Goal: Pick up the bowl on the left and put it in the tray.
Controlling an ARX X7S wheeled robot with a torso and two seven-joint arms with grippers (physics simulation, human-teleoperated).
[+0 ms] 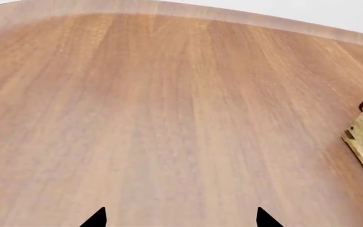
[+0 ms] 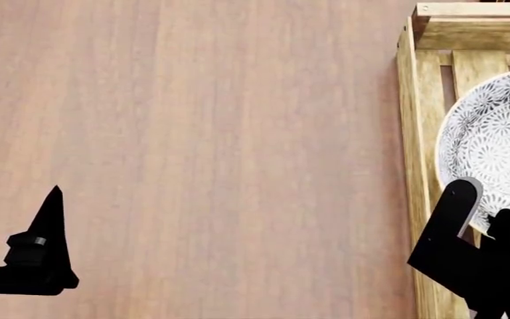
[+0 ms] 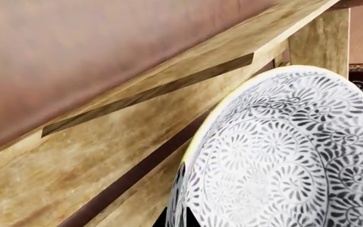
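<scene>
We noted the table (image 2: 193, 133) as matt reddish-brown wood with fine straight grain. The tray (image 2: 412, 133) was pale, rougher unfinished wood. The bowl (image 2: 494, 146) looked smooth glazed ceramic. Both gripper bodies appeared matt black.

No text, label, brand or number can be read on anything in any of the views.

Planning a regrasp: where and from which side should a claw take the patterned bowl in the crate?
Grip the bowl's thin near rim, one finger inside and one outside, coming from the robot's side where the right claw sits; the tray's side rail crowds the left edge.
</scene>
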